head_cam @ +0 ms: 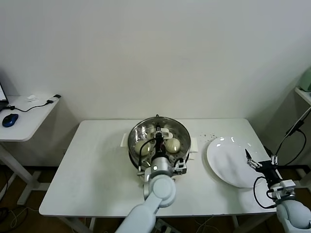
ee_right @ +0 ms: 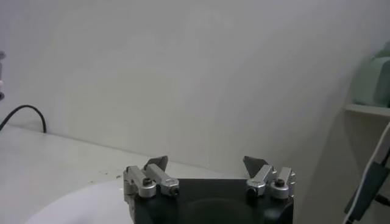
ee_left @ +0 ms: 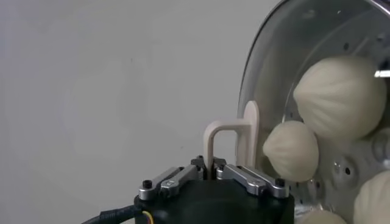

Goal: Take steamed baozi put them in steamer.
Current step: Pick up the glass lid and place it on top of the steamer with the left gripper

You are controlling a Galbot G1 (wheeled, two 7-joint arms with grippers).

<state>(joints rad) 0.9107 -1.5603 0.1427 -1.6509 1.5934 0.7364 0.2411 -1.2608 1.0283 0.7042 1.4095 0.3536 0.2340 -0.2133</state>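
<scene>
Since the steamed baozi look soft and light, grip gently around the sides; left gripper jaws pinch the lid handle, right gripper jaws gape.

The steamer is shiny polished metal with a perforated tray inside. The buns look smooth, matt dough. The lid is clear glass with a matt cream plastic handle. The plate is glossy white; the desk is matt white.
</scene>
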